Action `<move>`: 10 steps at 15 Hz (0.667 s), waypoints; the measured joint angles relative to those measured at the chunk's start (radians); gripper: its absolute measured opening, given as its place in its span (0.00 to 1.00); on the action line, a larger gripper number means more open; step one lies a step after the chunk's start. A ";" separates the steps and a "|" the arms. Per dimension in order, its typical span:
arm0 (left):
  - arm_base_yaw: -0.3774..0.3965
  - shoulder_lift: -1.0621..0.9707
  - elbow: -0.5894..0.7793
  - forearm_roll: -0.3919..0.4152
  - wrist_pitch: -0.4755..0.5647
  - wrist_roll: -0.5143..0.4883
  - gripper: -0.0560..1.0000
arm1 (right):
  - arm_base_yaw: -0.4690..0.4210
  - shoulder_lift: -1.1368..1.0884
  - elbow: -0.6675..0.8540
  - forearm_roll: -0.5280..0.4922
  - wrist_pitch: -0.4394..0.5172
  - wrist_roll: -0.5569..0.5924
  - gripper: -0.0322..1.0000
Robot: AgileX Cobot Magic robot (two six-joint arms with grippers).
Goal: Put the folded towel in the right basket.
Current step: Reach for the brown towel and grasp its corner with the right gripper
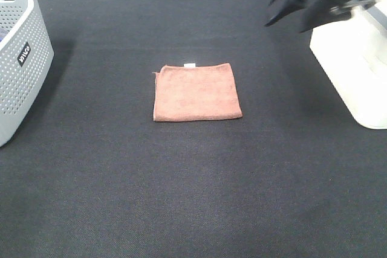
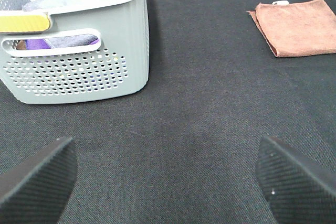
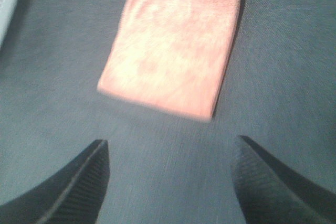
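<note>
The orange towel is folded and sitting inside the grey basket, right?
Not quite. The towel is folded, but it lies flat on the black table, apart from the grey basket. The exterior high view shows this.

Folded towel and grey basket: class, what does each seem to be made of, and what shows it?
Folded towel: likely microfibre or terry cloth, matt rust-brown, with a fuzzy nap and white tag. Grey basket: apparently moulded plastic, smooth, with rows of holes.
</note>
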 joint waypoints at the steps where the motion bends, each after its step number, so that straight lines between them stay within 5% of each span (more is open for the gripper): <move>1: 0.000 0.000 0.000 0.000 0.000 0.000 0.88 | 0.001 0.063 -0.043 0.002 0.005 0.006 0.66; 10: 0.000 0.000 0.000 0.000 0.000 0.000 0.88 | 0.001 0.601 -0.443 0.086 0.110 -0.006 0.73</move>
